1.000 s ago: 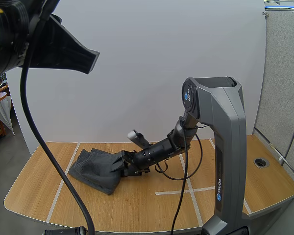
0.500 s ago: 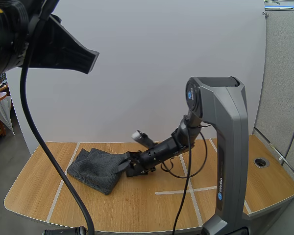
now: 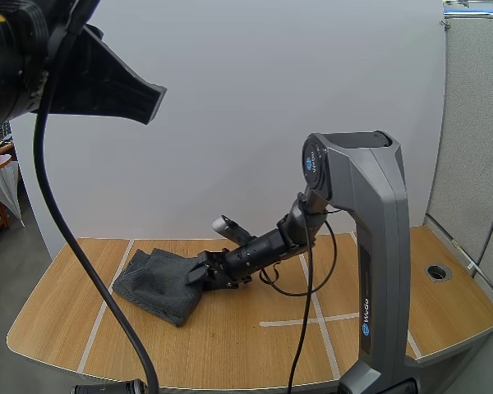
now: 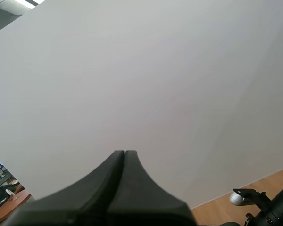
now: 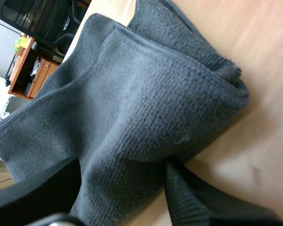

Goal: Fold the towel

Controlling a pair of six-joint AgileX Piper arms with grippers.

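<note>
The right gripper (image 3: 200, 277) stood open astride the grey towel's (image 3: 152, 283) edge; the left gripper (image 4: 124, 152) was closed, empty.

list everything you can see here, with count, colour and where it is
towel: one, dark grey, partly folded, on the table toward the left arm's side
table: one, light wood, under everything
tape lines: several, pale, across the tabletop
cable hole: one, grey-rimmed, near the table's right edge
wall: one, white, behind the table
right end effector: one, black, open, fingers either side of the towel's edge
left end effector: one, black, shut, raised, facing the wall
</note>
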